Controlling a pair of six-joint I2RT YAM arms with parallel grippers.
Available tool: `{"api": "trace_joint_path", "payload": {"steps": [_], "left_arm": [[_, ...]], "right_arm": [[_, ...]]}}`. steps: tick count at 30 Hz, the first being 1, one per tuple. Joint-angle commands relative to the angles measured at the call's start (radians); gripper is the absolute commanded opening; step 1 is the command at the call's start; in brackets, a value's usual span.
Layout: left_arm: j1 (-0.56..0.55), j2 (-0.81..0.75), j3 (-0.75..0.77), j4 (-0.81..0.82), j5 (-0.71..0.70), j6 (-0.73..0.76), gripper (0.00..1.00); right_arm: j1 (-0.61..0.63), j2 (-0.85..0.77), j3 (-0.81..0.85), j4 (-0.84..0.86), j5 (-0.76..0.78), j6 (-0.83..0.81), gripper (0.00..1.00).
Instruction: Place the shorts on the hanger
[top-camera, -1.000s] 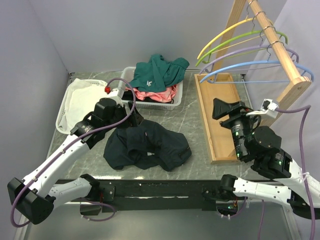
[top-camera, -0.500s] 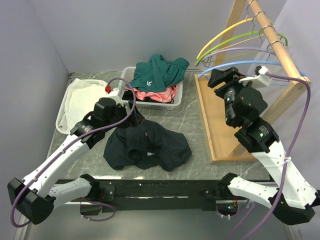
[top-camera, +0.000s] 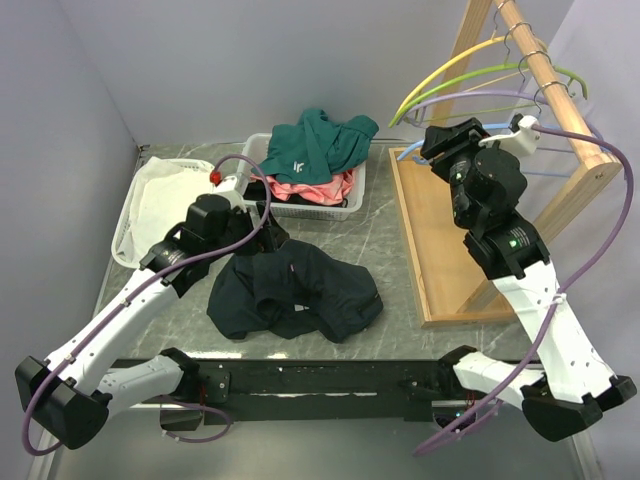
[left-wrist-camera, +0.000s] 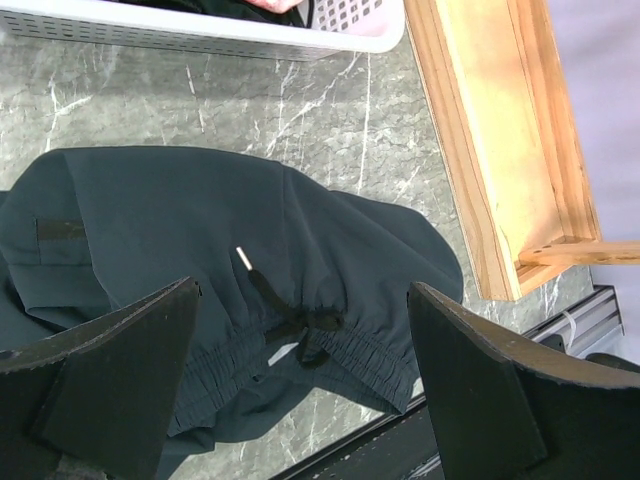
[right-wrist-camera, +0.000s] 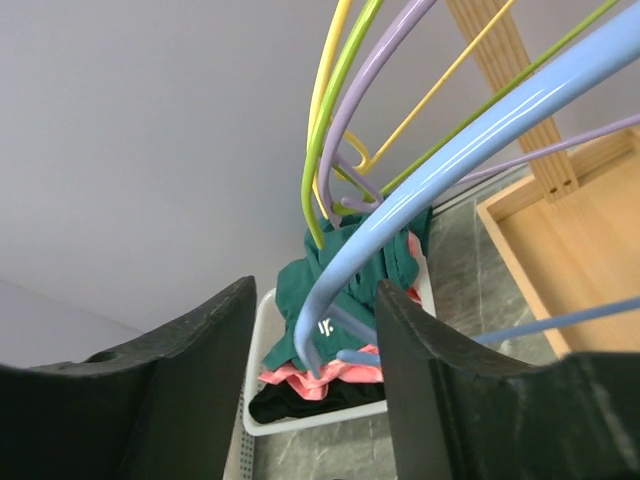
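Note:
The dark navy shorts (top-camera: 300, 292) lie crumpled on the marble table in front of the left arm. In the left wrist view they (left-wrist-camera: 180, 220) fill much of the frame, with waistband and black drawstring (left-wrist-camera: 295, 325) showing. My left gripper (top-camera: 265, 242) hangs open just above them (left-wrist-camera: 303, 295), holding nothing. The light-blue hanger (right-wrist-camera: 450, 150) hangs on the wooden rail; its left end (top-camera: 408, 151) sits between the open jaws of my right gripper (right-wrist-camera: 315, 300) (top-camera: 435, 147), which is raised to the rack. I see no contact with the fingers.
A white basket (top-camera: 322, 212) at the back holds a teal garment (top-camera: 315, 145) and a pink one. A white mesh tray (top-camera: 150, 210) is at far left. The wooden rack's base tray (top-camera: 430, 240) stands at right; yellow, green and lavender hangers (right-wrist-camera: 335, 120) hang beside the blue one.
My right arm rose from above the wooden base tray up to the left end of the light-blue hanger. The left arm and the shorts have not moved.

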Motion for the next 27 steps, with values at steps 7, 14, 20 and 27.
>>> {"api": "trace_joint_path", "payload": {"steps": [7, 14, 20, 27], "left_arm": [[0.02, -0.028, 0.017, 0.055, 0.026, 0.025, 0.91], [0.032, -0.032, 0.006, 0.06, 0.038, 0.028, 0.91], [0.043, -0.031, -0.001, 0.069, 0.06, 0.028, 0.91], [0.056, -0.032, -0.009, 0.075, 0.071, 0.028, 0.91]], "right_arm": [[-0.024, 0.01, 0.03, 0.05, -0.059, 0.05, 0.44], [-0.027, 0.002, 0.025, 0.045, -0.062, 0.045, 0.22], [-0.027, 0.011, 0.036, 0.036, -0.04, 0.025, 0.47], [-0.027, 0.066, 0.097, -0.005, 0.003, 0.005, 0.49]]}}
